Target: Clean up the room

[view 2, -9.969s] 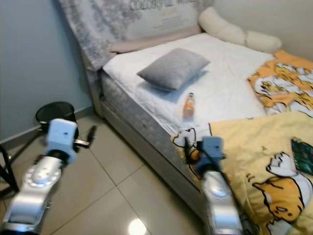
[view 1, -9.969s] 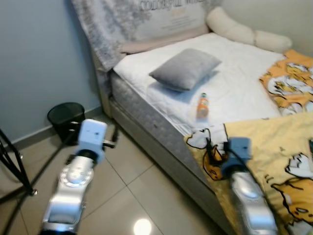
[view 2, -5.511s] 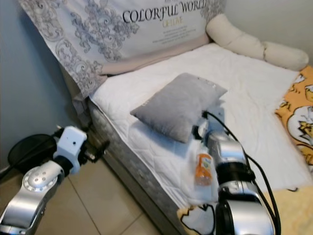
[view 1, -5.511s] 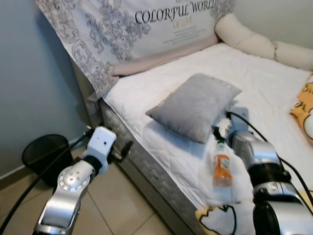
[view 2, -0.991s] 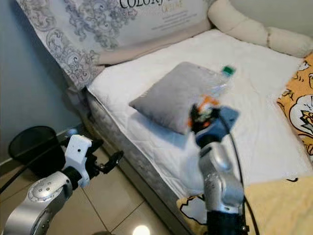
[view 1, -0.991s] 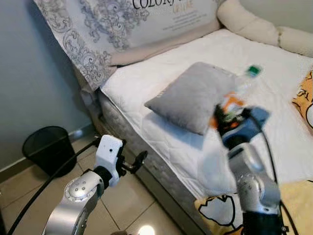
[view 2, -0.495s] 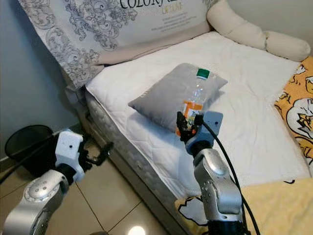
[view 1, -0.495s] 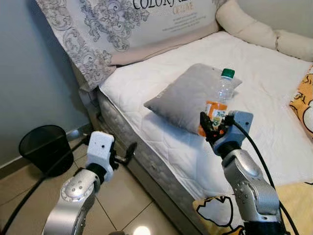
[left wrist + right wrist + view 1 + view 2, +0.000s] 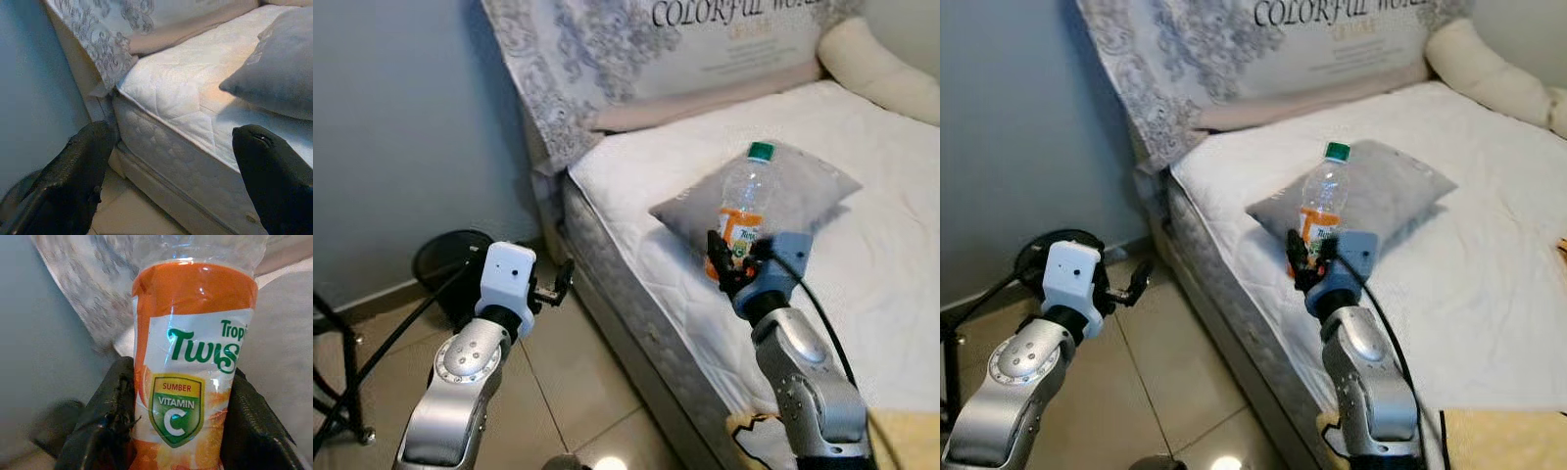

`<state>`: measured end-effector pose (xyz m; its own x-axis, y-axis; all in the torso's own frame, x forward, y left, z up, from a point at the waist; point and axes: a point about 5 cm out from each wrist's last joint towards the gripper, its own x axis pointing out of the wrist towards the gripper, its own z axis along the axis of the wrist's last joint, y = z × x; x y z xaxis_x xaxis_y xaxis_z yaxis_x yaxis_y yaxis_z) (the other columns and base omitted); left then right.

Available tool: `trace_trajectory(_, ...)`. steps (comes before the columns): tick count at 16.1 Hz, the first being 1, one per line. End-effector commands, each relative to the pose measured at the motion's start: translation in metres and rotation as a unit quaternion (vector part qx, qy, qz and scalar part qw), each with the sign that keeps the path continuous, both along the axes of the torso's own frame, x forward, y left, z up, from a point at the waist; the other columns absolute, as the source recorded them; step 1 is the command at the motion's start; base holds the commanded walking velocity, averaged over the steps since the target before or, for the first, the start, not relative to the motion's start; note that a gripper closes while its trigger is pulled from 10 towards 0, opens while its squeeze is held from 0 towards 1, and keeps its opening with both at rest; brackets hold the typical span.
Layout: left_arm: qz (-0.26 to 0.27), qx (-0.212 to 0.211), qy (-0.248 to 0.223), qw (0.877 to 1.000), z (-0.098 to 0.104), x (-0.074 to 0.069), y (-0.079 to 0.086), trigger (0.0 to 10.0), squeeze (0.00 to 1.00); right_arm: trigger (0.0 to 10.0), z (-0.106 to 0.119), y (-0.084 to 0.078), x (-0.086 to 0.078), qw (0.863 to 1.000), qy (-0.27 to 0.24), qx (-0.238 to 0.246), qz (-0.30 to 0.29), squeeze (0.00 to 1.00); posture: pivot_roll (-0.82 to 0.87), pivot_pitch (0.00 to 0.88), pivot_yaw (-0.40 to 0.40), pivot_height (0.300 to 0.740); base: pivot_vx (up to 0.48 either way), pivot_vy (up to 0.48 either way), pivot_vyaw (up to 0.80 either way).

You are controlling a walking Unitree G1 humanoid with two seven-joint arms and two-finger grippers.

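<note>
Left eye view: right claw (image 9: 729, 266) grips bottle (image 9: 742, 208) above mattress edge (image 9: 636, 323).

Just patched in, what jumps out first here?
The right gripper holds a bottle upright, orange label, green cap, above the bed's edge in front of a grey pillow. The left gripper hangs open over the floor, near a black bin by the wall.

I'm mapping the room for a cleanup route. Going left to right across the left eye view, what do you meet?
Black stand leg → black wastebasket → left gripper → bottle held upright in the right gripper → cream bolster at the far right.
</note>
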<state>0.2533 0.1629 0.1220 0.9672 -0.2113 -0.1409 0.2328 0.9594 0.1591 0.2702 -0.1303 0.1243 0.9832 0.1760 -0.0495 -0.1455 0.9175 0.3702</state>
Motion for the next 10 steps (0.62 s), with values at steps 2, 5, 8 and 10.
trace_trajectory(2,-0.01,0.005,-0.01,1.0,0.004,0.003,-0.004,10.0,0.0,10.0,0.01,0.003,0.0,0.997,-0.013,0.075,0.017,0.0,0.03,0.0,-0.019,0.74,0.371,0.0,0.31)
trace_trajectory(5,-0.012,0.002,-0.01,1.0,0.004,0.003,-0.003,10.0,0.0,10.0,0.007,0.006,0.001,0.999,0.0,0.033,0.026,0.0,0.03,0.0,-0.015,0.74,0.403,0.0,0.59)
trace_trajectory(8,-0.011,-0.004,-0.009,1.0,0.003,0.003,-0.003,10.0,0.0,10.0,0.006,0.011,0.001,0.999,0.006,-0.02,0.047,0.0,0.02,0.0,-0.015,0.74,0.455,0.0,0.75)
trace_trajectory(10,-0.012,-0.004,-0.007,1.0,0.003,0.004,-0.004,10.0,0.0,10.0,0.004,0.013,0.001,0.998,0.012,-0.016,0.059,0.0,0.02,0.0,-0.016,0.74,0.454,0.0,0.8)
